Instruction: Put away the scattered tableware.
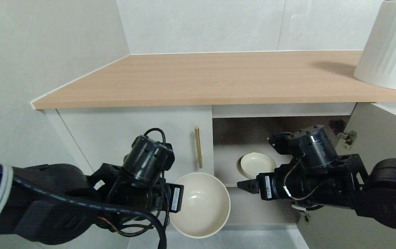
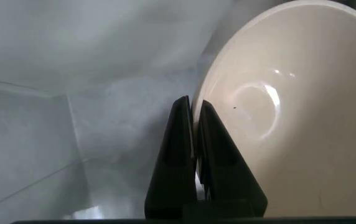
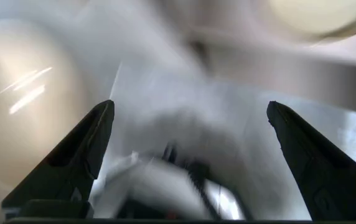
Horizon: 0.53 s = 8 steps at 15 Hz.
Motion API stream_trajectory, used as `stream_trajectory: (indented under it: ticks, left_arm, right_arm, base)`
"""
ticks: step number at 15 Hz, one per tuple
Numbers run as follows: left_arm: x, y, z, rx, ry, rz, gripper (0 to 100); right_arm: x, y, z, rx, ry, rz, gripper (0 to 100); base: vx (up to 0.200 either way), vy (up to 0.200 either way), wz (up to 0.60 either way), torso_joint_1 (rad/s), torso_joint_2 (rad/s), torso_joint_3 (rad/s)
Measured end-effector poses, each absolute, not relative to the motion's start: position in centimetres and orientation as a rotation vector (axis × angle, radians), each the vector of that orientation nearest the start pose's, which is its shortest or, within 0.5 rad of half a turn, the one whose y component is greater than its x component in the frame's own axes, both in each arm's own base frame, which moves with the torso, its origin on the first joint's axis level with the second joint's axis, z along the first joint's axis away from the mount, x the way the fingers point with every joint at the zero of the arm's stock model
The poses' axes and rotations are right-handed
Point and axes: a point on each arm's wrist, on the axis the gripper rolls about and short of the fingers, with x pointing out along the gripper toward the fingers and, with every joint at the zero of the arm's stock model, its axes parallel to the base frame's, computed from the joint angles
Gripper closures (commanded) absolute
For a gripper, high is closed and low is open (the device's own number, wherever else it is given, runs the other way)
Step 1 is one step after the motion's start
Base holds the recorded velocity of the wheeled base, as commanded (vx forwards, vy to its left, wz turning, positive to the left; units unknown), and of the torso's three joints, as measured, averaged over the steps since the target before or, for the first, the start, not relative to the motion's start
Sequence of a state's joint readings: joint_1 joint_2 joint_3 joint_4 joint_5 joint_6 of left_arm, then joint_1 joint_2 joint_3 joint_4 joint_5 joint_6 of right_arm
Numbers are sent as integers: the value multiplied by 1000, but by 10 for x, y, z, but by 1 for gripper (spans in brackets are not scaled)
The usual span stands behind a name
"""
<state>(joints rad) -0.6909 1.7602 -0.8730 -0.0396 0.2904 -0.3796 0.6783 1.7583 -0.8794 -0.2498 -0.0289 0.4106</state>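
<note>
At the open cabinet (image 1: 226,165), our left fingers (image 2: 178,155) pinch the bowl (image 1: 201,204) by its rim for shelving. Our right fingers (image 3: 78,162) are spread, empty.

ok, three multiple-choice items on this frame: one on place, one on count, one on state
1. Where is the small cream dish?
A. on the wooden countertop
B. on the shelf inside the open cabinet
C. on the floor

2. How many cream tableware pieces are visible?
A. one
B. two
C. three

3. What state is the left gripper in?
A. open and empty
B. shut on the rim of the cream bowl
C. shut on the door handle

Answers:
1 B: the head view shows the dish lying flat on the shelf, past the opened door.
2 B: only the bowl and the dish show.
3 B: in the left wrist view the fingers pinch the bowl's rim between them.
</note>
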Motion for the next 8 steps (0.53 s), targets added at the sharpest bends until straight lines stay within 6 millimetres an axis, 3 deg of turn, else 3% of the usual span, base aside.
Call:
stream_trajectory:
  ticks: [3,8]
  left_arm:
    - [226,-193,117,116,825,-229,100]
    - [217,-200,119,153,792,-211,100]
  right_arm:
    - [217,205,152,109,734,571,0]
    - [213,222,134,64,781,582,0]
  base:
    - [0,0,0,0,0,0]
    - [0,0,0,0,0,0]
